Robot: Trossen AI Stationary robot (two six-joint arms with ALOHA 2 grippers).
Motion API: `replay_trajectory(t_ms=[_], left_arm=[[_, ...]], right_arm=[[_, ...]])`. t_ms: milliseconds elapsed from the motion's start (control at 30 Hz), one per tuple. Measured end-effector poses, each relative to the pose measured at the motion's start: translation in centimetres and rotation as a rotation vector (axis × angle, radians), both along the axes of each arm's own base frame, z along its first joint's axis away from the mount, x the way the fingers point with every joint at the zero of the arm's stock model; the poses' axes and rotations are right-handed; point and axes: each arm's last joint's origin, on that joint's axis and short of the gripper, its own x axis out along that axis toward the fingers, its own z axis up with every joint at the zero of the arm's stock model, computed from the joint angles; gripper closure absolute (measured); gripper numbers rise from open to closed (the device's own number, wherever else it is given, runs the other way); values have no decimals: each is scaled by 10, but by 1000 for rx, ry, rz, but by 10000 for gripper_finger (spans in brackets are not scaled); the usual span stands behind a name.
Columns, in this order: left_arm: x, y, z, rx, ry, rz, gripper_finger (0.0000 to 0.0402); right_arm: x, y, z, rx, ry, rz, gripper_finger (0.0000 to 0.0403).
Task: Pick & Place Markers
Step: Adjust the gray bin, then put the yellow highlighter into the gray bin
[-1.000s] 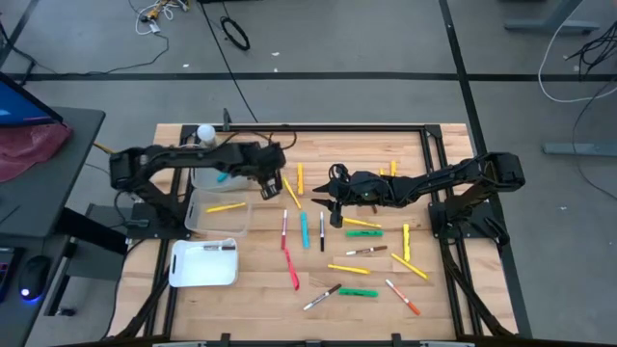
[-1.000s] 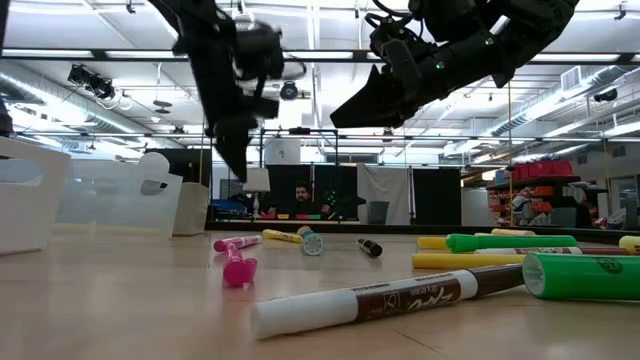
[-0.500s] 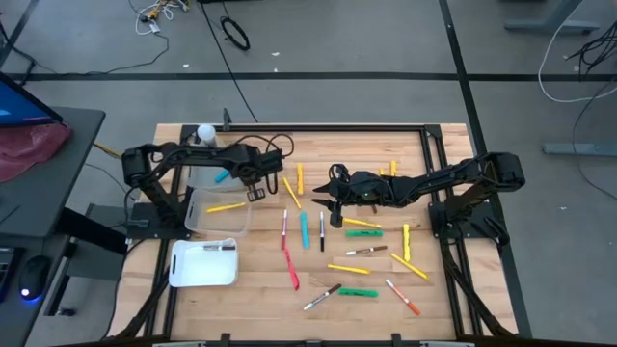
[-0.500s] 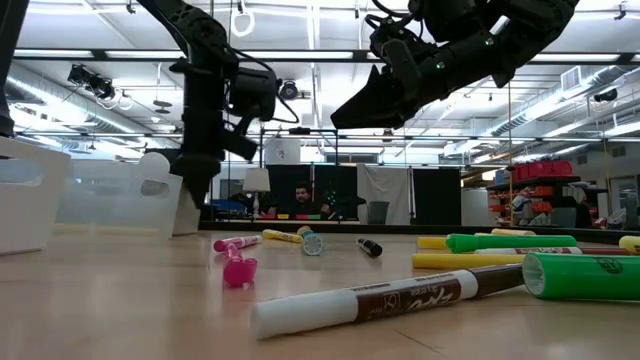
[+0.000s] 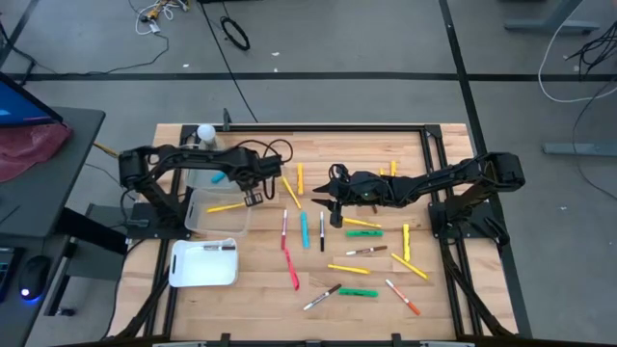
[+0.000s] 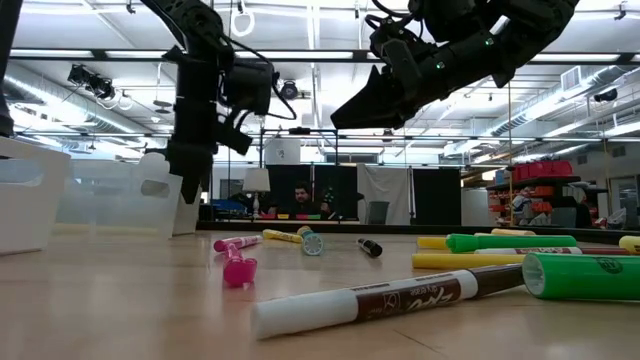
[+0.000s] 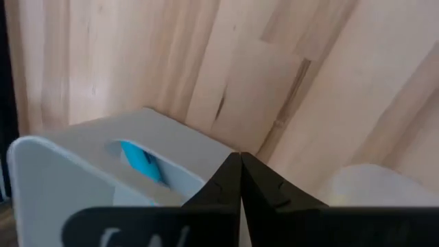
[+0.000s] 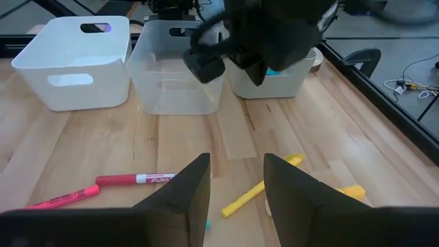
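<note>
Three bins (image 5: 220, 214) sit together under the left gripper (image 5: 254, 197), whose fingers are pressed together: one holds a blue marker (image 5: 221, 178), one a yellow marker (image 5: 226, 206). The right gripper (image 5: 328, 205) hangs spread above scattered markers (image 5: 364, 232).

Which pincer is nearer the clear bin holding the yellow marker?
Left. The left pincer hangs at the clear bin's right edge, beside the yellow marker. The right pincer hovers over the scattered markers mid-table, well away.
</note>
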Motion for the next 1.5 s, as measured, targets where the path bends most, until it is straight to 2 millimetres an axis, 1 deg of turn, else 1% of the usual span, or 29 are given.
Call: replay_trajectory(t_ms=[100,167,267,400,533,633,733,867,967,1067,1200,1300,1400,1500], left_arm=[[-3,-2,12,-5,-56,0,396],[-7,-4,25,8,-114,4,397],[-7,-7,44,34,-260,0,392],[6,-10,63,54,-489,-83,388],[27,-11,69,7,-691,-226,393],[46,-12,66,-46,-819,-319,396],[66,-14,59,-95,-935,-418,395],[93,-22,40,-176,-1052,-530,388],[109,-30,23,-195,-1100,-581,387],[118,-39,11,-207,-1130,-597,392],[123,-49,9,-208,-1150,-625,395],[123,-54,8,-206,-1143,-650,393],[123,-54,10,-201,-1151,-653,387],[123,-52,10,-197,-1149,-647,386]], right_arm=[[0,0,0,0,3,0,263],[0,0,0,0,4,0,263],[0,0,-1,25,5,-10,263],[-1,-2,-3,17,30,-38,263],[-12,-6,-4,-51,128,-196,263],[-31,-8,0,-61,240,-344,263],[-56,-9,5,0,348,-480,263],[-91,-12,9,145,475,-667,263],[-114,-12,5,214,551,-805,252],[-131,-11,-10,307,565,-922,225],[-149,-10,-40,404,547,-1040,172],[-156,-10,-58,447,513,-1085,139],[-163,-11,-68,452,468,-1139,128],[-167,-12,-74,431,426,-1180,134]])
